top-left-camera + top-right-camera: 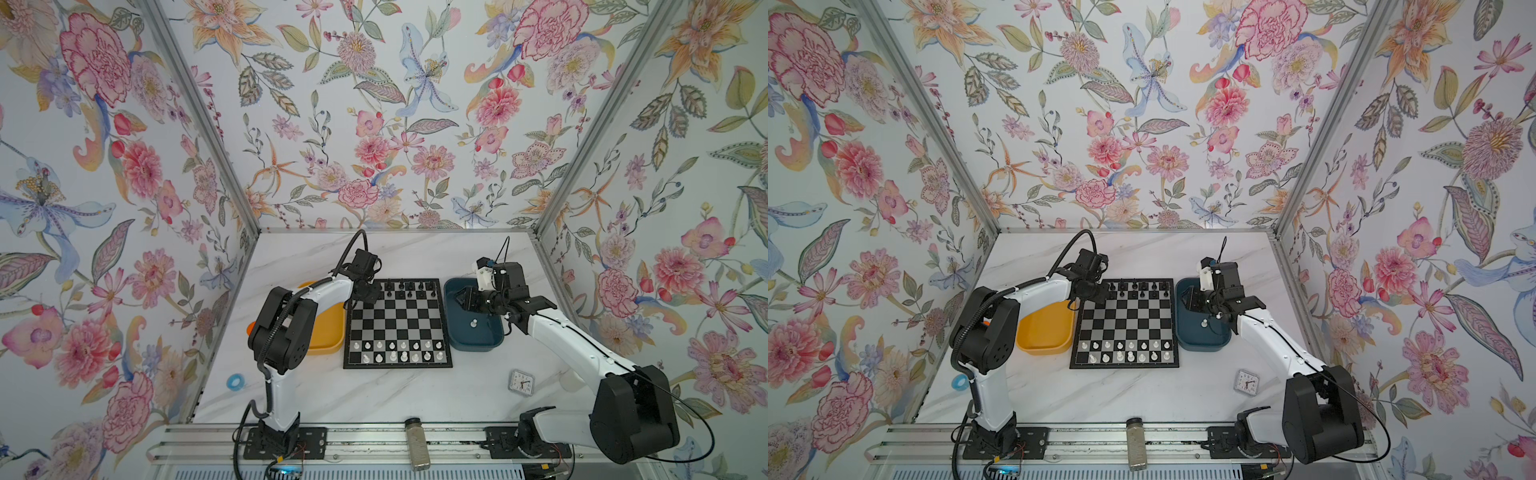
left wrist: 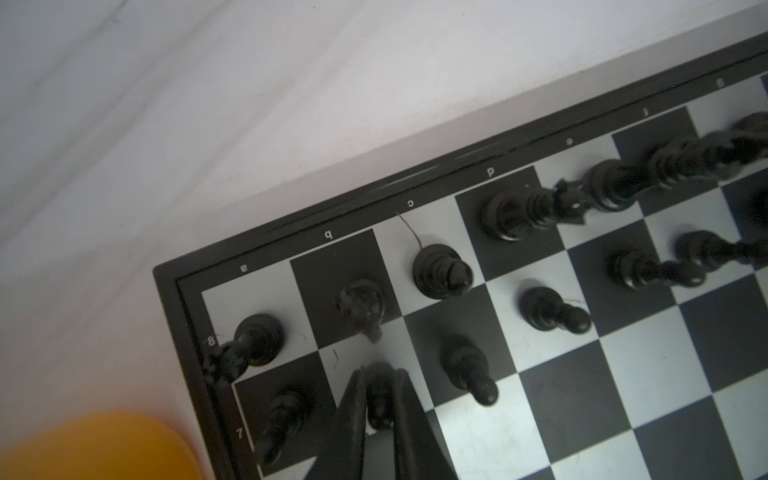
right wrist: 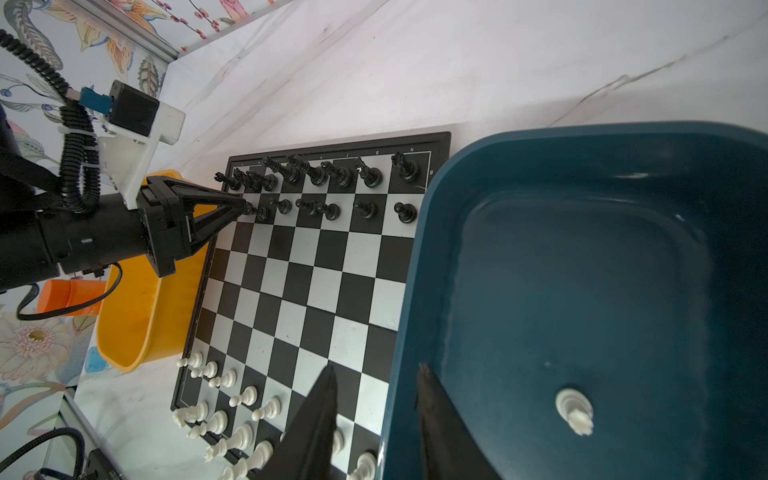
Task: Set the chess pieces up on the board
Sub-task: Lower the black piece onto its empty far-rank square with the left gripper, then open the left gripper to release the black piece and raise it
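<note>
1. Pawn (image 2: 379, 403) is straddled by the left gripper (image 2: 380, 370) near the board's (image 2: 183, 316) far left corner, for seating; clamping cannot be told.
2. Right gripper (image 3: 374, 370) is held open over the blue tray (image 3: 623, 166), for its white piece (image 3: 575, 409).

a robot lab booth: floral-papered panels (image 1: 374, 124) on metal framing (image 1: 200, 116) enclose a marble-look table (image 1: 415, 399) and mounting rail (image 1: 365, 446).

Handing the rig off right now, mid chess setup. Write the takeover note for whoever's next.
Left gripper: jaws close around a black pawn standing on b7; gripping or not, cannot tell.
Right gripper: open, empty, at the blue tray's rim beside the board.
Done: black's two rows look filled; white's nearly.
Left: one white piece sits in the blue tray; the board's near-left corner square in a top view looks bare.
</note>
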`<state>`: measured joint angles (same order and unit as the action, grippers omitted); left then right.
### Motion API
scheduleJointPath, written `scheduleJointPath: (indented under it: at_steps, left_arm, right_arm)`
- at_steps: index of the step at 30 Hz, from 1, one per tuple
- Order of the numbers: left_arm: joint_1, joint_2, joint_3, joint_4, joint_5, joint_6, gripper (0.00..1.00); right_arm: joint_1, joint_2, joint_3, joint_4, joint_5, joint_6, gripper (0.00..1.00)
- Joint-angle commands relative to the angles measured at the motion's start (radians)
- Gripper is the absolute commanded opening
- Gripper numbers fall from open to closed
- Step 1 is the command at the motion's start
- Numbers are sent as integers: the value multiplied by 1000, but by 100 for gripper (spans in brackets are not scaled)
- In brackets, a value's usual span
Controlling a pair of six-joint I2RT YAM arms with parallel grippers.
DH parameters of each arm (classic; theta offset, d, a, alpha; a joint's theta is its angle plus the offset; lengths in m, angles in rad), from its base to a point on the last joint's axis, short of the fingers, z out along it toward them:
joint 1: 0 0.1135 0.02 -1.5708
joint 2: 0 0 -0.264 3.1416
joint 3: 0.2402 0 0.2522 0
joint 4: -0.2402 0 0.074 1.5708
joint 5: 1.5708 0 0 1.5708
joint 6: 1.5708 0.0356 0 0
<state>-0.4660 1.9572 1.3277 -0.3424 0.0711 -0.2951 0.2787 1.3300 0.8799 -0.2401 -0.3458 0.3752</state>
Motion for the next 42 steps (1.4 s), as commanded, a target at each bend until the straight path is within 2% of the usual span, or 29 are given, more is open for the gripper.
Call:
scheduleJointPath:
  at_steps: [1, 6, 32, 42]
  left_arm:
    - [-13, 13, 24, -30, -8, 10, 23]
    - [-13, 8, 22, -27, -7, 10, 27]
    - [-23, -71, 39, -58, -46, 14, 28]
    - [-29, -200, 53, -73, -86, 23, 28]
  right_arm:
    - [-8, 6, -17, 24, -10, 7, 34]
    - [-9, 3, -18, 23, -9, 7, 34]
    - [-8, -4, -17, 21, -10, 8, 34]
    - [-14, -39, 2, -36, 26, -8, 34]
